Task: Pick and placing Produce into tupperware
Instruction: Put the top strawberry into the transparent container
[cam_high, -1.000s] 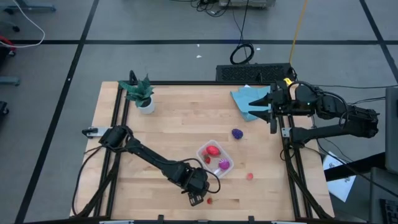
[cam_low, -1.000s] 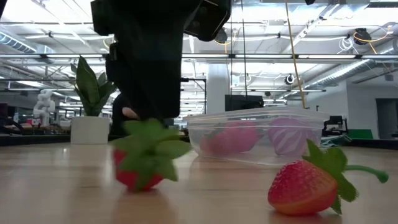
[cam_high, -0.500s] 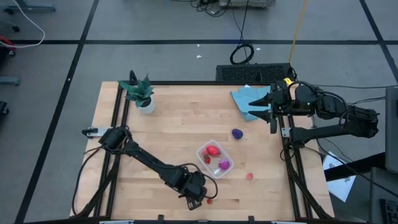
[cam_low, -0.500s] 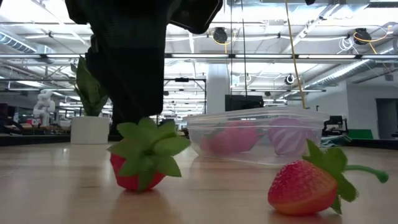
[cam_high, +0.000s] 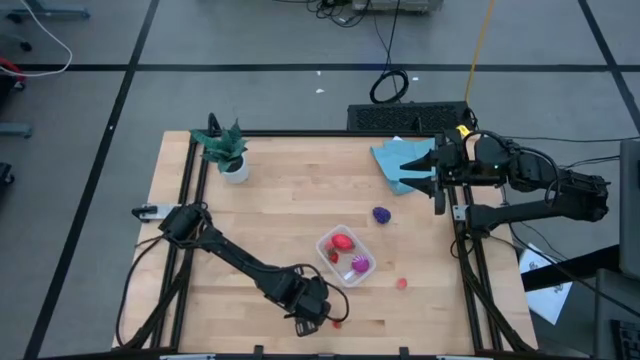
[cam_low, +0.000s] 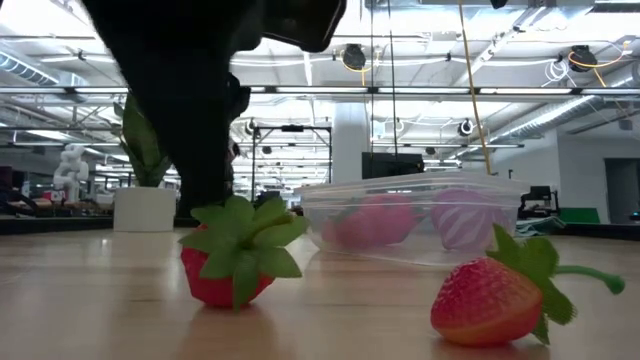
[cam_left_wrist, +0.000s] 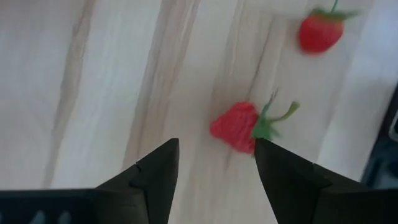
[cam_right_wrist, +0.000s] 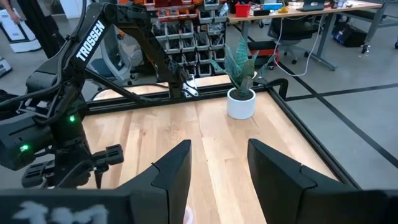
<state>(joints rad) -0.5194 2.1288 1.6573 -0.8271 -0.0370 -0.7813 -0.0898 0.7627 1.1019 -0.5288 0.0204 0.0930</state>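
Observation:
My left gripper (cam_high: 312, 320) (cam_left_wrist: 216, 149) is open, low over the table's near edge. A red toy strawberry (cam_high: 337, 322) (cam_left_wrist: 239, 127) (cam_low: 230, 268) lies on the wood just ahead of one fingertip, apart from it as far as I can see. The clear tupperware (cam_high: 347, 256) (cam_low: 410, 215) stands behind it, holding a red piece (cam_high: 341, 241), a magenta striped one (cam_high: 360, 266) and a small berry. A second strawberry (cam_high: 402, 283) (cam_low: 490, 300) (cam_left_wrist: 320, 32) and a dark purple fruit (cam_high: 381, 214) lie on the table. My right gripper (cam_high: 422, 166) (cam_right_wrist: 219, 163) waits open over the far right.
A blue cloth (cam_high: 398, 162) lies under the right gripper at the far right corner. A potted green plant (cam_high: 226, 152) (cam_right_wrist: 241, 81) stands at the far left. A black frame rail (cam_high: 190, 230) runs along the table's sides. Bare wood lies between plant and tub.
My left gripper has drawn back a little toward the table's near-left, staying open. The strawberry beside it has rocked and settled in about the same place, its leaves turned. The right arm has kept still.

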